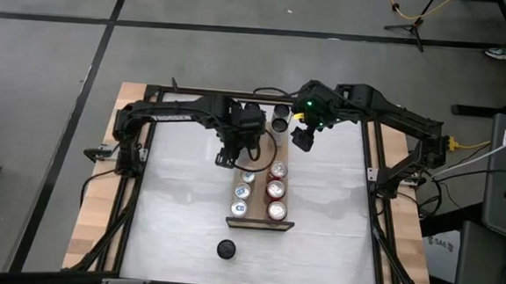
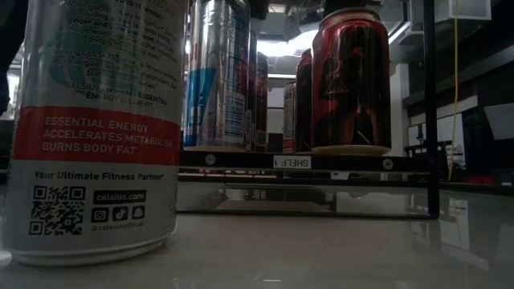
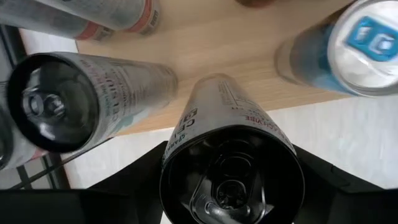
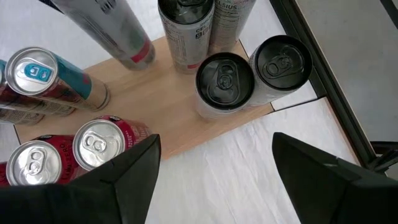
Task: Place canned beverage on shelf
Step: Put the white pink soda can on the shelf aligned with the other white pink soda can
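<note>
High view: I see the shelf (image 1: pixel 259 222) mid-table, long axis running near to far, dark lip at the near end. Red cans (image 1: pixel 276 191) fill its right column, blue-top cans (image 1: pixel 241 194) the left. The left gripper (image 1: pixel 237 155) sits over the far left end of the shelf. The right gripper (image 1: pixel 302 138) hovers just past the far right end, beside a dark-top can (image 1: pixel 280 122) standing on the plank. A lone dark-top can (image 1: pixel 225 249) stands near the front table edge, well apart from the shelf.

Low view: a white Celsius can (image 2: pixel 96 128) fills the near left. Behind it is the shelf lip (image 2: pixel 305 162) with a label on it; a blue-silver can (image 2: pixel 218 76) and a red can (image 2: pixel 351 80) stand on top. No grippers are visible here.

Left wrist view: the fingers (image 3: pixel 329 186) are clamped around a slim silver dark-top can (image 3: pixel 230 155), one on each side of it. The can's base is at the plank edge (image 3: pixel 249 56); I cannot tell whether it touches. Another dark-top can (image 3: pixel 81 102) is just beside, and a blue-top can (image 3: pixel 348 46) stands on the plank.

Right wrist view: the jaws are spread, nothing between the fingers (image 4: pixel 124 171). Below them lies the plank's far end (image 4: pixel 168 118), with two dark-top cans (image 4: pixel 224 84) at its corner and red cans (image 4: pixel 99 146) on the plank.
</note>
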`<state>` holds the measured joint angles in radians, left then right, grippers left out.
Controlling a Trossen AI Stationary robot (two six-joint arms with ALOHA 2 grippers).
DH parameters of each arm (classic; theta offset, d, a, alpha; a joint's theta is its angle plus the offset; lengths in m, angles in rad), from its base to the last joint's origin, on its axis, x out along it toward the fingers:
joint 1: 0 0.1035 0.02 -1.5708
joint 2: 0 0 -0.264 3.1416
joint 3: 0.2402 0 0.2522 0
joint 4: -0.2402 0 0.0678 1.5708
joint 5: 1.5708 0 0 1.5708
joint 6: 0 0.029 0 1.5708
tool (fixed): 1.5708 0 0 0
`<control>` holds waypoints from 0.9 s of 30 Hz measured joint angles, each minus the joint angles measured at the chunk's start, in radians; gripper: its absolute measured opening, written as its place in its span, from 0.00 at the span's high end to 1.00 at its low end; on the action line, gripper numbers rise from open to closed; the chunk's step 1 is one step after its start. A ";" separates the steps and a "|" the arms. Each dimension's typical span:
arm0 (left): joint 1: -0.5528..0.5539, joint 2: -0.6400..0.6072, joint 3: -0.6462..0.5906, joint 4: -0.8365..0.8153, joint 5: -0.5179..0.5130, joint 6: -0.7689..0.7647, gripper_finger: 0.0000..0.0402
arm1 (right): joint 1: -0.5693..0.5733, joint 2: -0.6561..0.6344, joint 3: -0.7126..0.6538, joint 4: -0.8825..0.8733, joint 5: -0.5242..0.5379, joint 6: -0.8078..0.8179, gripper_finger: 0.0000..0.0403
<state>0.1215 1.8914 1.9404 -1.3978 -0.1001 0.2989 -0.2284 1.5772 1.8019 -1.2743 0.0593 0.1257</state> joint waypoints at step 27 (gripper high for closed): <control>0.002 0.070 0.004 0.075 0.001 0.000 0.39 | 0.000 0.000 0.000 0.001 0.000 0.000 0.26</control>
<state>0.1234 1.9610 1.9442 -1.3228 -0.0994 0.2991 -0.2287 1.5772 1.8015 -1.2736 0.0593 0.1257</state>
